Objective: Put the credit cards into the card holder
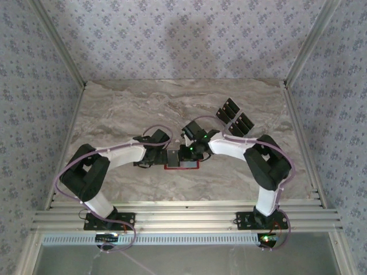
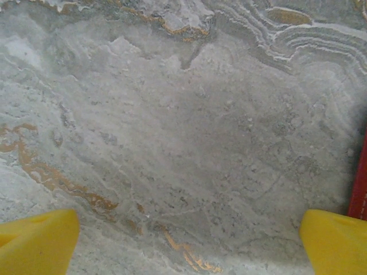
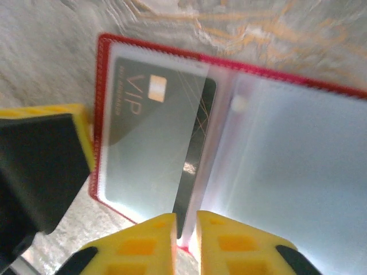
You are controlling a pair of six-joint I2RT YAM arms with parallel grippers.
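The red card holder (image 3: pixel 275 74) lies open on the marble, its clear pockets facing up. One black credit card (image 3: pixel 160 143) marked VIP sits inside the left pocket. My right gripper (image 3: pixel 185 229) hovers over the holder's centre fold, its jaws a narrow gap apart and gripping nothing; the card's lower corner shows through the gap. My left gripper (image 2: pixel 189 240) is wide open over bare marble, with one finger (image 3: pixel 40 166) at the holder's left edge (image 2: pixel 360 183). From above, both grippers meet at the card holder (image 1: pixel 181 166). More black credit cards (image 1: pixel 235 117) lie at the back right.
The marble table (image 1: pixel 126 109) has metal frame posts at its corners and patterned walls on three sides. A rail (image 1: pixel 183 220) with both arm bases runs along the near edge.
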